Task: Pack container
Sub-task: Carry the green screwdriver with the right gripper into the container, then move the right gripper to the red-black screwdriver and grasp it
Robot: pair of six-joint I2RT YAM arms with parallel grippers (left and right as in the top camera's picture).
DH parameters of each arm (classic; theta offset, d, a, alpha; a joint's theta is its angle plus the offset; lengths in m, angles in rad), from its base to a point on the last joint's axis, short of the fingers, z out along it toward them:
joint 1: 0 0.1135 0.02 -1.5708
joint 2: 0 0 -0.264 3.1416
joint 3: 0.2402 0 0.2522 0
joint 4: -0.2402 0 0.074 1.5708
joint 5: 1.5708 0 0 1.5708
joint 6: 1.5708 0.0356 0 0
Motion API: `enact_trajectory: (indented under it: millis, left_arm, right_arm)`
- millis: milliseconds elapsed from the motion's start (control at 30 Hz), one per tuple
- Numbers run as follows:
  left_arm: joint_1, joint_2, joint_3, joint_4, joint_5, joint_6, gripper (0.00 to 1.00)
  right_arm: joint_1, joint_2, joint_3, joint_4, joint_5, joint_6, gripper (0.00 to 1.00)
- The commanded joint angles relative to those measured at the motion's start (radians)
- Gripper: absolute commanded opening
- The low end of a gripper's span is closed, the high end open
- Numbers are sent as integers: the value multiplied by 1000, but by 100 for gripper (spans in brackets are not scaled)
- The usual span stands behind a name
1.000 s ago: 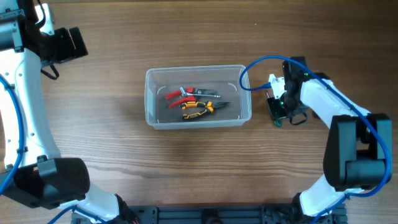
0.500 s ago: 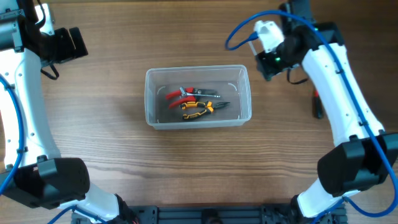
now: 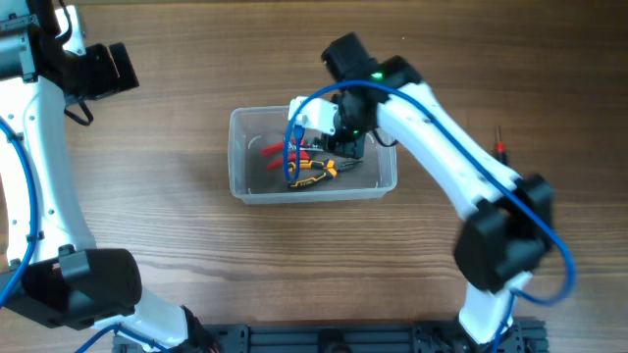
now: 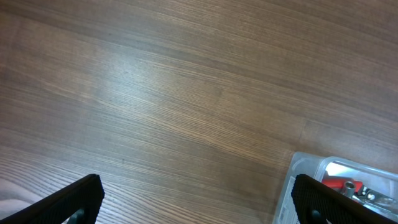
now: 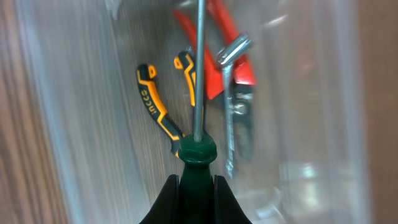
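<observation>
container (image 3: pixel 314 194) sits mid-way across the counter (image 3: pixel 147 245), long side running left to right, directly beneath the right claw (image 5: pixel 196 183), which pinches a green-handled screwdriver (image 5: pixel 197 151) above the pliers (image 5: pixel 155 109) inside; the left claw (image 4: pixel 199 196), wide open, hangs well away.

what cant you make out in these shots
- Screwdriver tip: cut off by the right wrist view's top edge.
- Right fingers in the overhead: hidden under their own wrist.
- Small red item at the overhead's right: too small to identify.
- Container: cropped by the left wrist view's corner.
</observation>
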Motion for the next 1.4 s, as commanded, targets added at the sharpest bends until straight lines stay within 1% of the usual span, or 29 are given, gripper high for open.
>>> enact_trajectory:
  millis: [0, 67, 100, 133, 200, 233, 300, 400, 467, 500, 533, 567, 600, 667, 733, 833, 967, 1000, 1067, 1100, 1133, 1233, 1367]
  left_arm:
    - [5, 8, -1, 3, 2, -6, 100]
    - [5, 8, -1, 3, 2, -6, 100]
    - [5, 8, -1, 3, 2, -6, 100]
    - [5, 8, -1, 3, 2, -6, 100]
    - [5, 8, -1, 3, 2, -6, 100]
    - [5, 8, -1, 3, 2, -6, 100]
    - [5, 8, -1, 3, 2, -6, 100]
    - [5, 8, -1, 3, 2, -6, 100]
    - [5, 8, -1, 3, 2, -6, 100]
    - [5, 8, -1, 3, 2, -6, 100]
    - [5, 8, -1, 3, 2, -6, 100]
    - [6, 8, -1, 3, 2, -6, 100]
    - [2, 8, -1, 3, 2, -6, 100]
    - [-5, 8, -1, 3, 2, -6, 100]
    - [3, 8, -1, 3, 2, -6, 100]
    - [2, 8, -1, 3, 2, -6, 100]
    - [5, 8, -1, 3, 2, -6, 100]
    - [5, 8, -1, 3, 2, -6, 100]
    - [5, 8, -1, 3, 2, -6, 100]
    - [5, 8, -1, 3, 2, -6, 100]
    - [5, 8, -1, 3, 2, -6, 100]
    - [5, 8, -1, 3, 2, -6, 100]
    - [5, 8, -1, 3, 2, -6, 100]
  right_arm:
    - [0, 129, 10, 7, -16, 22, 4]
    - [0, 169, 10, 16, -16, 61, 4]
    - [0, 184, 10, 28, -16, 63, 10]
    - [0, 188, 10, 37, -15, 65, 24]
    - [0, 187, 10, 67, -15, 131, 55]
    - [0, 187, 11, 72, -16, 171, 56]
    - [0, 179, 14, 66, -16, 213, 56]
    - [0, 129, 42, 38, -28, 224, 55]
    - [0, 48, 96, 21, -44, 290, 55]
    - [-1, 8, 117, 22, -26, 356, 55]
    - [-16, -67, 139, 23, 113, 516, 55]
    - [-42, -124, 139, 5, 258, 626, 55]
    - [-66, -150, 139, -18, 314, 662, 55]
    - [-161, -195, 139, -125, 362, 688, 55]
    - [-306, -196, 130, -237, 360, 689, 55]
    - [-450, -196, 88, -254, 360, 689, 55]
    - [-621, -196, -68, -189, 360, 688, 55]
    - [-667, -196, -137, -144, 360, 695, 55]
    - [-712, -196, -230, -69, 360, 698, 56]
    - [-731, -196, -276, -24, 360, 713, 59]
    - [-748, -196, -315, 13, 358, 725, 59]
    - [-785, -195, -384, 95, 310, 723, 58]
    - [-789, -176, -404, 136, 311, 713, 55]
